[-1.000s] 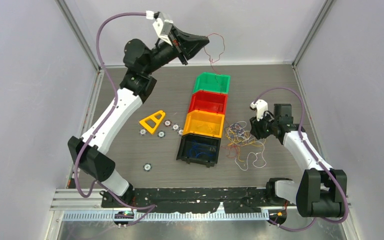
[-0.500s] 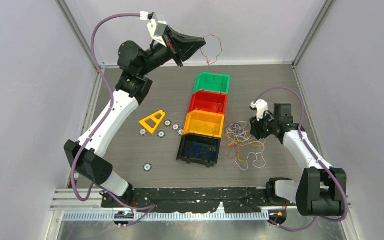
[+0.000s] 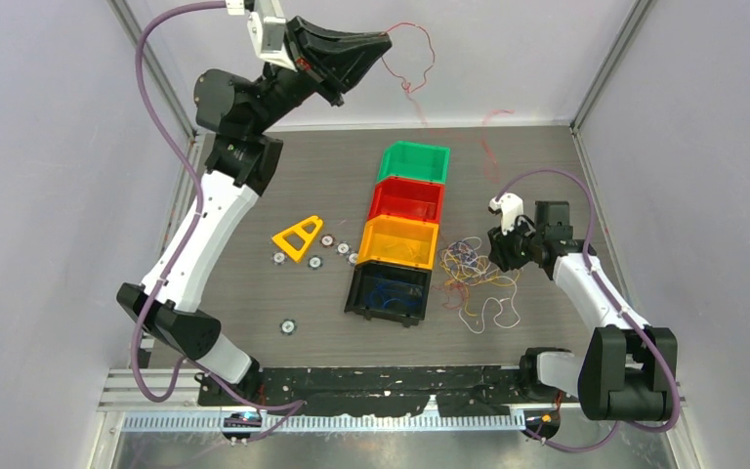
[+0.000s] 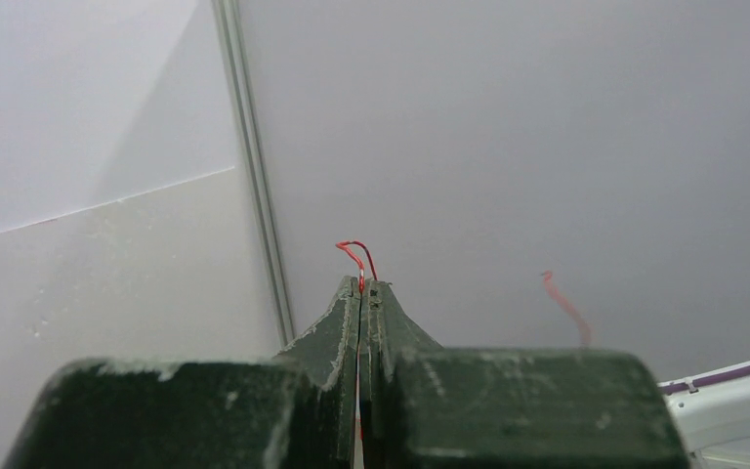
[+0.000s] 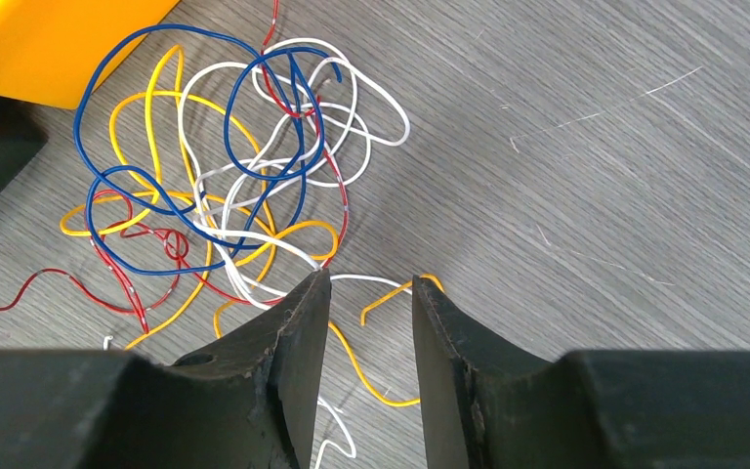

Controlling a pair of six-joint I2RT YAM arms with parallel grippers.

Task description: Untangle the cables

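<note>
1. Cables (image 3: 479,276): most lie tangled on the table, at 3 o'clock of the bins (image 3: 397,259).
2. Left gripper (image 3: 385,39) pinches one red cable (image 4: 355,250), raised at 12 o'clock.
3. Right gripper (image 5: 371,283) is parted over the tangle; most of the separating remains.

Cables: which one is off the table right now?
The red cable, pinched in the shut left gripper and dangling high in the air. The rest lie in the tangle on the table.

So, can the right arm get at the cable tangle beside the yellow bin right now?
Probably yes. The right pincer hangs open at the near edge of the tangle, with bare table around it and nothing between. The yellow bin lies off to the side.
</note>
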